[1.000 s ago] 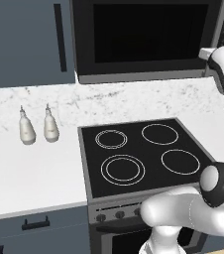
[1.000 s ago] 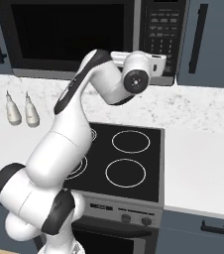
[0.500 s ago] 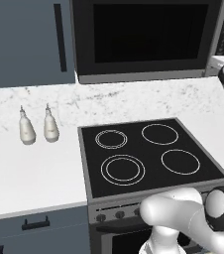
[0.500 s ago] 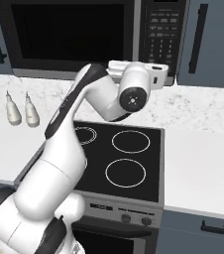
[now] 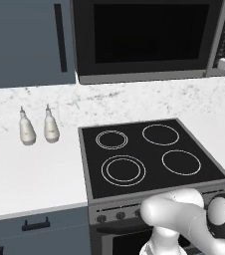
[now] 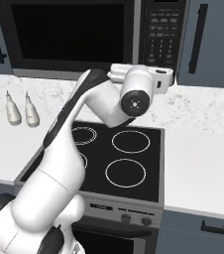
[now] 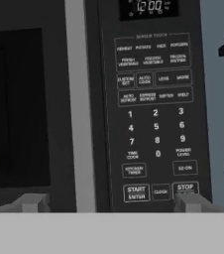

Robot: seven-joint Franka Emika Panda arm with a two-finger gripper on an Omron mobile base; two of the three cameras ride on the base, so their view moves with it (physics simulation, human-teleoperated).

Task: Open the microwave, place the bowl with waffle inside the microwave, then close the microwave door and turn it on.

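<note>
The microwave door (image 6: pixel 72 34) is shut and nothing looks done; the gripper (image 7: pixel 109 202), fingers wide apart and empty, faces the keypad (image 7: pixel 153 116).

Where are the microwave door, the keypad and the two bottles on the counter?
microwave door (image 5: pixel 149 35), left base view, dark glass middle.
keypad (image 7: pixel 156 129), hand view, number buttons.
bottles (image 5: pixel 27 130), left base view, left bottle's body.

Wide black microwave (image 5: pixel 149 40) sat above the stovetop, its dark glass microwave door (image 5: pixel 147 35) was shut, grey-framed, keypad strip at its right
</note>
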